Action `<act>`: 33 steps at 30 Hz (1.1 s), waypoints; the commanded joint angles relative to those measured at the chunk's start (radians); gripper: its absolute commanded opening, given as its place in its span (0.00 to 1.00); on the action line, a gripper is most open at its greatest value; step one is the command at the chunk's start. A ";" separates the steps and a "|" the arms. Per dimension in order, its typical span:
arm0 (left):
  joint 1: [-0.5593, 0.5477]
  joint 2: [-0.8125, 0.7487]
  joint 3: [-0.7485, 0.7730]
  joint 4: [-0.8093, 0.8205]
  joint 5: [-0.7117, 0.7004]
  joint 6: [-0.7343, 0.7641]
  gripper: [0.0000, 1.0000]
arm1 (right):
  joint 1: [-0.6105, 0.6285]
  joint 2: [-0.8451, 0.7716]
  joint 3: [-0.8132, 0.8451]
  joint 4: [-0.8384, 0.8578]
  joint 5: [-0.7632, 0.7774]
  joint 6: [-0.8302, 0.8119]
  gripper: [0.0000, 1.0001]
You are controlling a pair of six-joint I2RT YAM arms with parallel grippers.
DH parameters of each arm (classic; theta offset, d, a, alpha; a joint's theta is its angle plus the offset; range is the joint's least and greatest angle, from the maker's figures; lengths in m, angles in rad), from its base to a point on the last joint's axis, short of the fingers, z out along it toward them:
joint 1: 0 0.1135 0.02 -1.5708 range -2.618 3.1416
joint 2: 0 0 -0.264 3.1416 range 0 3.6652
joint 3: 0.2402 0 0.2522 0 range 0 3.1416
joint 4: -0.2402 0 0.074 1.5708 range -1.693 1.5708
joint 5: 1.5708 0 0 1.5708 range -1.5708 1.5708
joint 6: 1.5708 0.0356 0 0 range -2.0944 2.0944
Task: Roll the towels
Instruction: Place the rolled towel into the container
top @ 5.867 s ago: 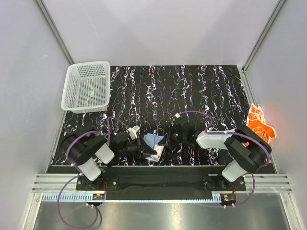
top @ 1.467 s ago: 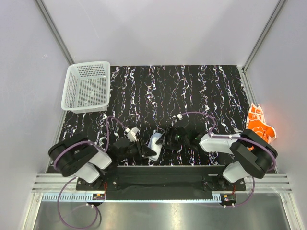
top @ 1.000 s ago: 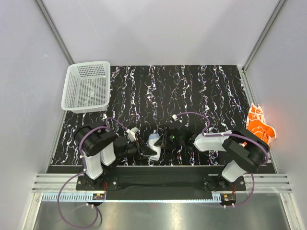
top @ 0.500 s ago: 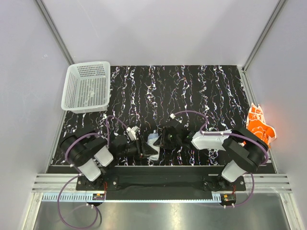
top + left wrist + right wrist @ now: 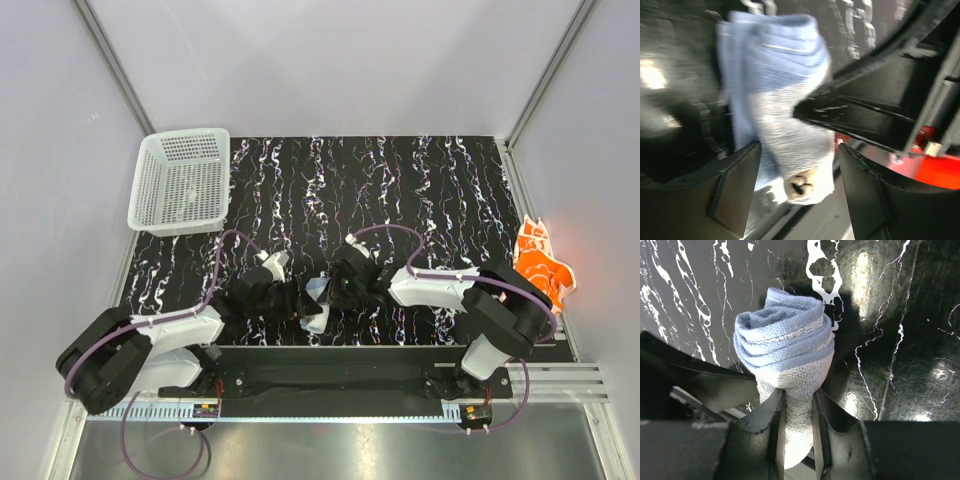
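Black marbled table (image 5: 400,180), streaked with white, fills the floor of a booth with pale grey walls (image 5: 330,60). A white perforated basket (image 5: 180,182) sits at the far left corner. Well apart from it, the orange towel (image 5: 541,262) lies crumpled at the right edge of the table, partly off the black surface, with no arm touching it.

Both arms reach in to the middle of the near edge, where the blue towel (image 5: 786,347) is wound into a tight roll. The right gripper (image 5: 798,407) is clamped narrowly on one end of that roll: its two fingers (image 5: 771,427) press the cloth from both sides, and the coiled end stands out beyond them over the table.

From the left wrist view, the left gripper (image 5: 800,149) has its jaws spread wide, one on each side of the roll. A slim gap shows at one jaw; whether the other touches the cloth I cannot tell. A dark finger of the right gripper crosses the view and bites into the roll's side.
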 commanded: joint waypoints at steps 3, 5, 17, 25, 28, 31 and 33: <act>0.006 -0.100 0.060 -0.363 -0.214 0.141 0.70 | 0.024 0.037 0.032 -0.142 0.057 -0.042 0.16; 0.004 -0.127 0.076 -0.415 -0.251 0.163 0.70 | 0.026 0.043 0.046 -0.161 0.063 -0.044 0.16; -0.008 -0.058 0.066 -0.345 -0.204 0.165 0.70 | 0.053 0.085 0.126 -0.254 0.087 -0.050 0.17; -0.036 0.021 0.051 -0.253 -0.178 0.142 0.51 | 0.060 0.109 0.146 -0.270 0.087 -0.044 0.17; -0.040 0.049 0.042 -0.228 -0.170 0.134 0.38 | 0.058 0.115 0.147 -0.271 0.086 -0.038 0.18; -0.042 0.071 0.034 -0.202 -0.158 0.126 0.31 | 0.058 0.117 0.147 -0.271 0.080 -0.036 0.18; -0.043 0.080 0.033 -0.188 -0.152 0.122 0.27 | 0.058 0.115 0.147 -0.270 0.078 -0.035 0.18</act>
